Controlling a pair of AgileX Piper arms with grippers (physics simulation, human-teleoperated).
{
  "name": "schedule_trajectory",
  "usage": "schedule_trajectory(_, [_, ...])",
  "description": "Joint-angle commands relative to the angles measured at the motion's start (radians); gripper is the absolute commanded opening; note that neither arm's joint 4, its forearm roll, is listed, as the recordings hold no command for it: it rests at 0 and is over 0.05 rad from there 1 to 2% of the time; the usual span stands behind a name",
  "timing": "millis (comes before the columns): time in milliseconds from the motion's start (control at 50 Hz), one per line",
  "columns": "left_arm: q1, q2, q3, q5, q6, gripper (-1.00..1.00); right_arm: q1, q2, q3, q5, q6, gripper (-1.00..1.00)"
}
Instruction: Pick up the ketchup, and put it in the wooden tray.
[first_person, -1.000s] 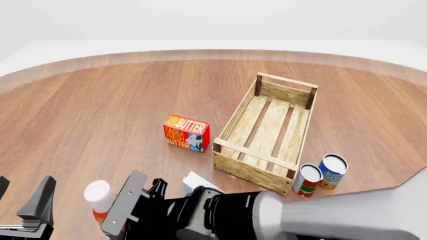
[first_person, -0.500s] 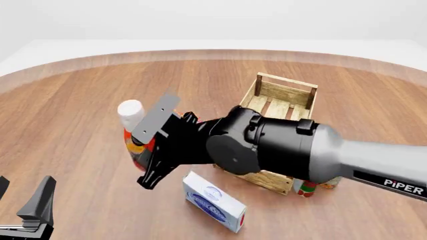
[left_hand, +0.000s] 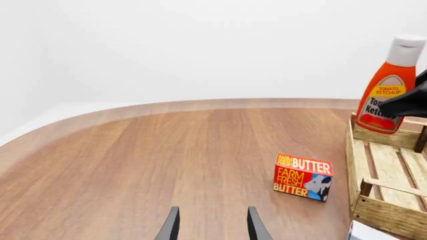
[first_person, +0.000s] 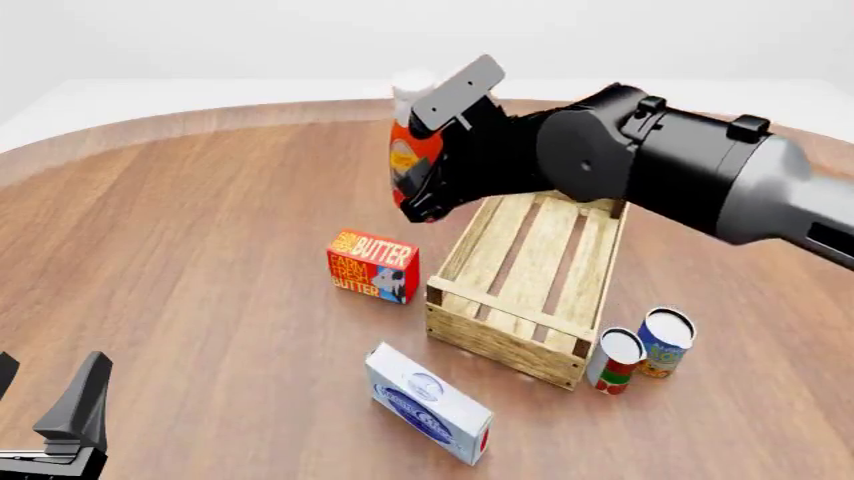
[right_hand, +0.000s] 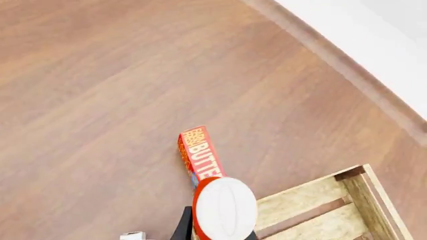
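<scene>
right gripper (first_person: 424, 172) clamped on the slim orange-red plastic ketchup bottle with white cap (first_person: 411, 140), held upright in the air just beside the far left corner of the long light-wood slatted tray (first_person: 534, 275). likely light, stiff, smooth-sided; best gripped mid-body, below the cap. left gripper (left_hand: 209, 226) parted, empty, low over the table.

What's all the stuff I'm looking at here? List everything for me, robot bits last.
ketchup: one, orange-red, white cap, held in the air above the tray's far left edge
wooden tray: one, light wood, table centre-right
butter box: one, red, left of tray
white and blue box: one, near edge, before tray
cans: two, red-white and blue, right of tray's near corner
table: one, brown wood
right gripper: black, gripping ketchup
left gripper: black, open, low near left
</scene>
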Motion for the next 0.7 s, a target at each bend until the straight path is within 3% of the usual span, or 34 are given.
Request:
schedule_trajectory(20, [0.0, 0.0, 0.0, 0.0, 0.0, 1.0, -0.149, 0.013, -0.004, -0.01, -0.006, -1.0])
schedule_trajectory(320, [0.0, 0.0, 0.0, 0.0, 0.0, 1.0, -0.315, 0.133, 0.006, -0.096, -0.015, -1.0])
schedule_trajectory(700, [0.0, 0.0, 0.0, 0.0, 0.0, 1.0, -0.439, 0.253, 0.044, -0.234, -0.006, -1.0])
